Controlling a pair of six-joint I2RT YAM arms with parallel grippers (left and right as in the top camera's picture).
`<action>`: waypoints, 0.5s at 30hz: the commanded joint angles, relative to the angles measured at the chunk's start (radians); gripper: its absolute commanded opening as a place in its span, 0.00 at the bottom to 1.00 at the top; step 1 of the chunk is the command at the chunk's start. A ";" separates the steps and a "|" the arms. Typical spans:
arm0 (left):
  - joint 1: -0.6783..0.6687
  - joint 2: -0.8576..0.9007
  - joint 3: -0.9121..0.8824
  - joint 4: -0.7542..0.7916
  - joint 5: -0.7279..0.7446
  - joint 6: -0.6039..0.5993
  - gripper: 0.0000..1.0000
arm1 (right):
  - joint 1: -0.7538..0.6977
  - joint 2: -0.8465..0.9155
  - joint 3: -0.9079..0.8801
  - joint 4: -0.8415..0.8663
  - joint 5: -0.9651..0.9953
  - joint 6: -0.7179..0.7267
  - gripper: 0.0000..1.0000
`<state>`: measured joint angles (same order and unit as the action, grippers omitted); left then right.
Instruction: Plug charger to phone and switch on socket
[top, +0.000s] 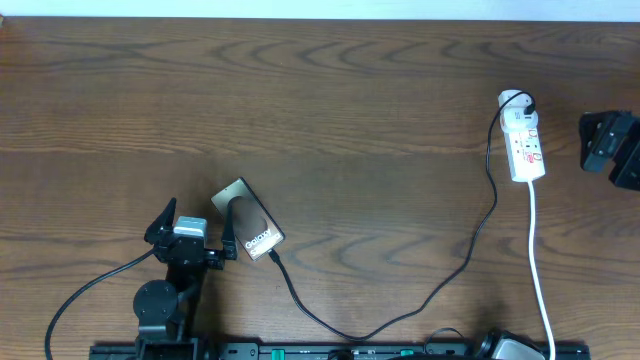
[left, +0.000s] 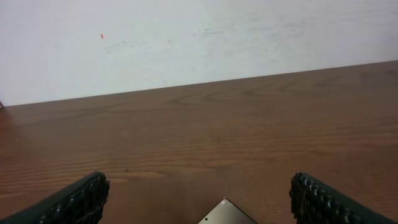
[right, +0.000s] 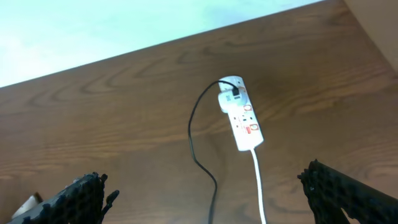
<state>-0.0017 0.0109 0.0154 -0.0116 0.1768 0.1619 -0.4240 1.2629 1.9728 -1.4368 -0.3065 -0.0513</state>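
Note:
The phone (top: 248, 220) lies flat at the front left, with its "Galaxy" lettering toward the near end. One corner of it shows in the left wrist view (left: 225, 213). The thin black charger (top: 440, 290) runs from the phone's near short end in a long curve to the socket (top: 526, 145). I cannot tell if its tip is inserted. The white socket with red marks also shows in the right wrist view (right: 244, 121), with a black plug at its far end. My left gripper (top: 196, 218) (left: 199, 190) is open, just left of the phone. My right gripper (right: 205, 183) is open, high above the table and short of the socket.
The socket's white cord (top: 540, 270) runs toward the table's front edge. My black right gripper shows at the right edge. A grey part of the right arm (top: 510, 348) shows at the bottom. The left arm's black cable (top: 90, 285) trails front left.

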 joint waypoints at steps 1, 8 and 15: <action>0.003 -0.007 -0.011 -0.044 0.010 0.010 0.93 | 0.003 -0.001 -0.051 0.018 0.010 0.007 0.99; 0.003 -0.007 -0.011 -0.044 0.010 0.010 0.93 | 0.058 -0.146 -0.381 0.318 0.008 0.092 0.99; 0.003 -0.007 -0.011 -0.044 0.010 0.010 0.93 | 0.106 -0.389 -0.862 0.698 0.018 0.091 0.99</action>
<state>-0.0017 0.0109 0.0193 -0.0185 0.1764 0.1619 -0.3374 0.9665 1.2644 -0.8158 -0.2951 0.0200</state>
